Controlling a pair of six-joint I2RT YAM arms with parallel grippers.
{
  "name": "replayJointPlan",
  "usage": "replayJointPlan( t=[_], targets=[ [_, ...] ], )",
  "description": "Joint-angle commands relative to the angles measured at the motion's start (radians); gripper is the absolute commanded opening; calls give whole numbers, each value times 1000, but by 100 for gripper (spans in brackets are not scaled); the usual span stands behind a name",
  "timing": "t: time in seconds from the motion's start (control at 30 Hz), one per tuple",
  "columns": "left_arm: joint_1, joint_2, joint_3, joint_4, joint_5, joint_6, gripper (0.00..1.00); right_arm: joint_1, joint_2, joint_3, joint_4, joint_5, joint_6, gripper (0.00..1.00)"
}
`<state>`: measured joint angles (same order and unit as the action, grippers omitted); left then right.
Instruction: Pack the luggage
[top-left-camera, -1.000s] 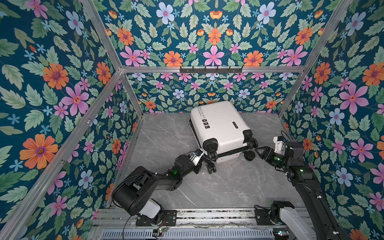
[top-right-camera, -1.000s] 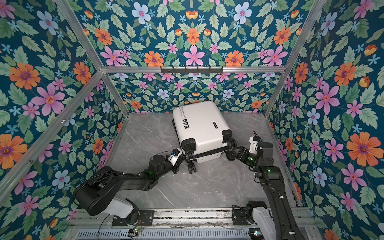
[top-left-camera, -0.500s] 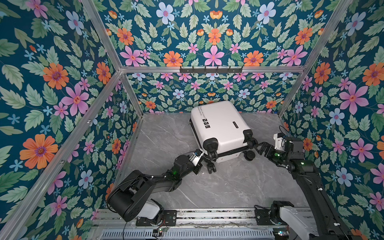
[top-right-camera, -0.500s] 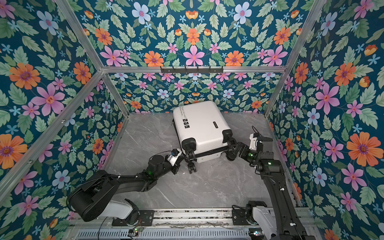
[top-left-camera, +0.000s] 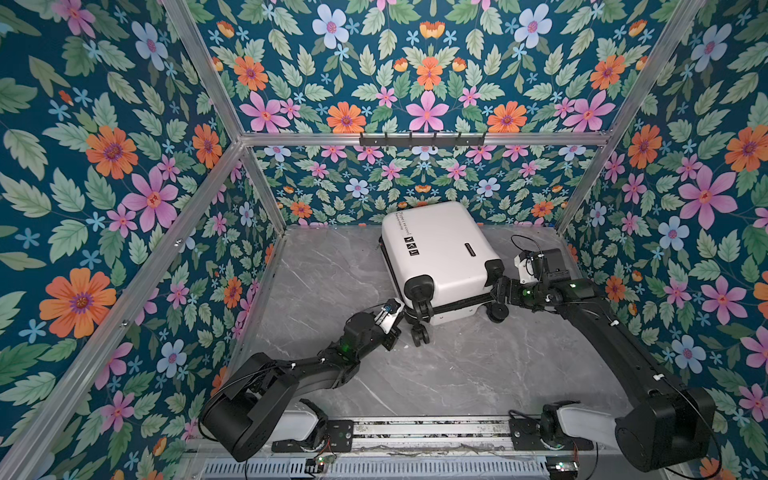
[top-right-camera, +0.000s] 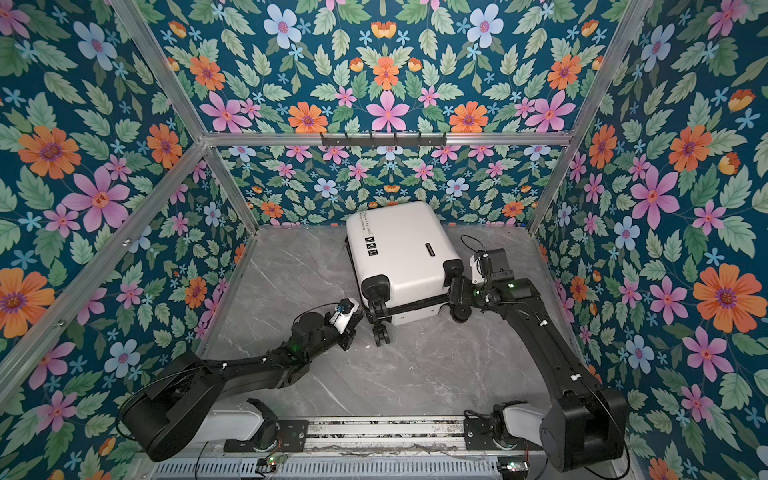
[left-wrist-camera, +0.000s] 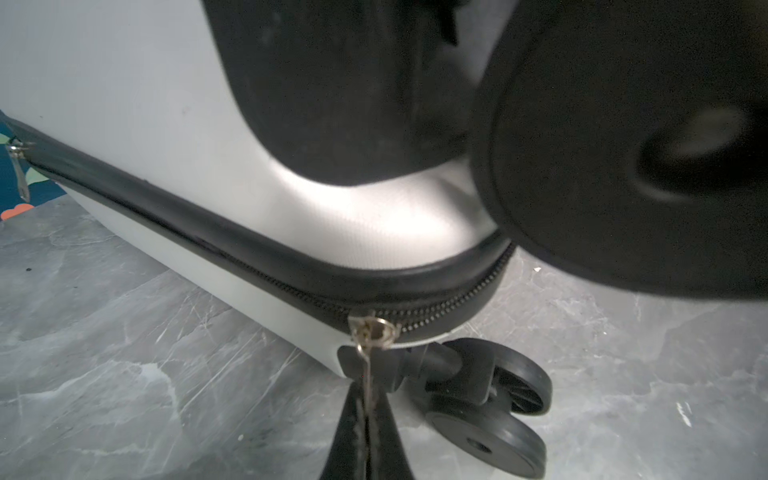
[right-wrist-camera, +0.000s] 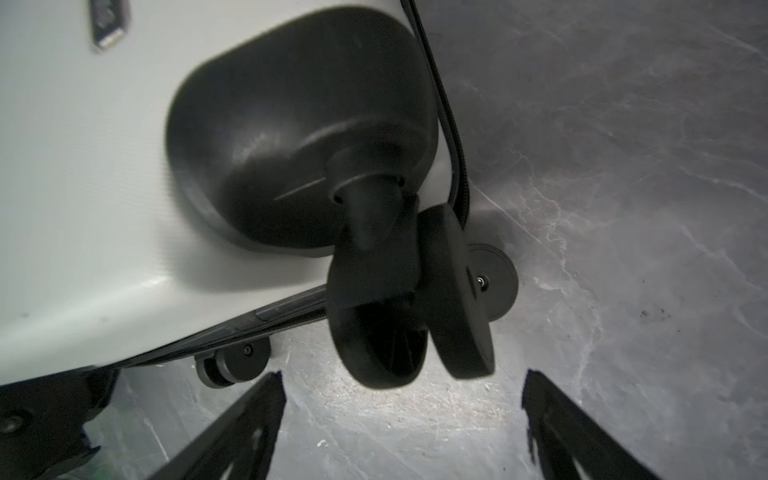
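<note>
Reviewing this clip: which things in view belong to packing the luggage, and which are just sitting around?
In the job:
- luggage, lying flat
- its zipper pull, pinched by the left end effector
- right end effector, open beside a wheel

Just there:
- hook rail on the back wall
- marble table

Grey marble floor, dark blue flower walls on three sides of the floor, shiny metal bars rising from the floor's far corners, black hook rail high above its far edge
</note>
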<state>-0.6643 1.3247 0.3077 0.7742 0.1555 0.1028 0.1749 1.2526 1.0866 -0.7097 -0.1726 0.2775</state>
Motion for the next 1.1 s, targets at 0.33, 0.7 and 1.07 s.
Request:
replayJointPlan(
  t=[0.33,0.7,1.07],
  targets=[
    [15,-10,5,35,-13,-24,0,8,139,96,-3,-5,-84,74],
    [22,-8,5,34,-6,-29,0,22,200,145,-10,19,-104,37],
    [0,-46,32,-74,40,2,0,21,148,175,-31,7,-84,0]
  ],
)
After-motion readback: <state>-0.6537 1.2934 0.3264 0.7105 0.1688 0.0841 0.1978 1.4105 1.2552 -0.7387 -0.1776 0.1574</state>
